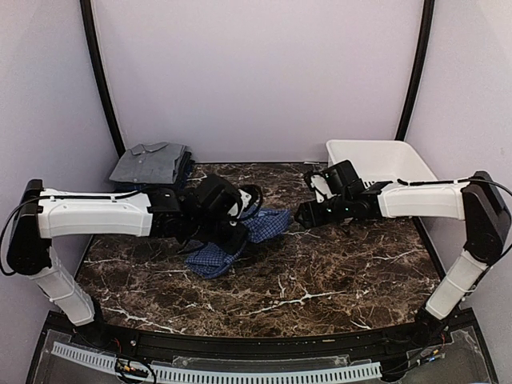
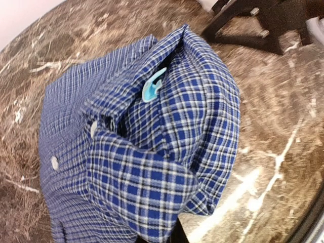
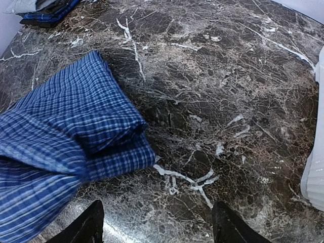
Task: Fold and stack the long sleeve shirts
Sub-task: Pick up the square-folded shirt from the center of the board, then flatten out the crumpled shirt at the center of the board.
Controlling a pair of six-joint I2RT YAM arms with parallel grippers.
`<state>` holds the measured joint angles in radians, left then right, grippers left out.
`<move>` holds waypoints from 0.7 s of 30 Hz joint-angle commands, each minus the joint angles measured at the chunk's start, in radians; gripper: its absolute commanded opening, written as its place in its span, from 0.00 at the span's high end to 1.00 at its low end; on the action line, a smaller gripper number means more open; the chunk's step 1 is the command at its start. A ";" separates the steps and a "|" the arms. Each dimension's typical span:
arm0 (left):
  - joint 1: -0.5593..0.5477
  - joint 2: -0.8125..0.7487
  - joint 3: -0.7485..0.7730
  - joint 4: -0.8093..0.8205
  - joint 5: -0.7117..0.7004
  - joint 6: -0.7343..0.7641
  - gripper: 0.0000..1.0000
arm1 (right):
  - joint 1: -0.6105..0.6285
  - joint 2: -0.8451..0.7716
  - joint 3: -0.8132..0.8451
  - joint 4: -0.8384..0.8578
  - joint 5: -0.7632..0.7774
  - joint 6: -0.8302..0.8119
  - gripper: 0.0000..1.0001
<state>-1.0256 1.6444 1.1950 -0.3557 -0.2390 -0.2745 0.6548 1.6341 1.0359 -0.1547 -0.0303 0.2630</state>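
Observation:
The blue check shirt [image 1: 268, 226] lies bunched on the marble table in the middle. In the left wrist view the blue shirt [image 2: 152, 152] takes up about half the frame, showing its collar, a light blue tag [image 2: 153, 85] and white buttons [image 2: 54, 162]. My left gripper [image 1: 234, 238] is shut on its cloth, with the fingers mostly hidden under the fabric. My right gripper [image 1: 302, 214] is open and empty, just right of the shirt's edge [image 3: 76, 131], fingertips [image 3: 87, 227] above bare table. The grey shirt [image 1: 152, 162] lies folded at the back left.
The grey shirt rests on a dark folded stack [image 3: 45, 11]. A white plastic tub [image 1: 384, 160] stands at the back right, with its wall [image 3: 316, 177] close to my right gripper. The right arm's gripper shows in the left wrist view [image 2: 248, 25].

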 commanded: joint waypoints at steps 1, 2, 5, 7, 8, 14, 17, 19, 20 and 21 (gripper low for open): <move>-0.006 -0.145 -0.009 0.076 0.193 0.095 1.00 | 0.006 -0.066 -0.028 0.049 -0.014 -0.009 0.30; -0.005 -0.167 -0.009 0.071 0.251 0.108 1.00 | 0.006 -0.076 -0.035 0.048 -0.013 -0.006 0.30; -0.005 -0.213 -0.024 0.059 0.397 0.136 1.00 | 0.007 -0.118 -0.062 0.034 -0.009 -0.001 0.30; 0.006 -0.250 -0.052 0.060 0.465 0.135 1.00 | 0.008 -0.149 -0.082 0.024 -0.004 0.001 0.30; 0.032 -0.266 -0.079 0.061 0.523 0.127 1.00 | 0.008 -0.167 -0.091 0.020 -0.005 0.001 0.30; 0.202 -0.234 -0.201 0.112 0.642 0.078 0.96 | 0.009 -0.214 -0.142 0.035 -0.050 0.001 0.27; 0.225 -0.159 -0.189 0.127 0.668 0.063 0.91 | 0.024 -0.215 -0.147 0.038 -0.069 -0.012 0.26; 0.226 -0.127 -0.169 0.133 0.729 0.054 0.80 | 0.043 -0.216 -0.148 0.037 -0.069 -0.025 0.24; 0.226 -0.121 -0.164 0.138 0.742 0.045 0.77 | 0.051 -0.216 -0.148 0.035 -0.074 -0.032 0.22; 0.226 -0.115 -0.162 0.150 0.765 0.042 0.72 | 0.056 -0.216 -0.149 0.036 -0.078 -0.037 0.22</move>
<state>-0.7944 1.5105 1.0111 -0.2543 0.4011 -0.2092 0.6773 1.4322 0.8944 -0.1539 -0.0772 0.2581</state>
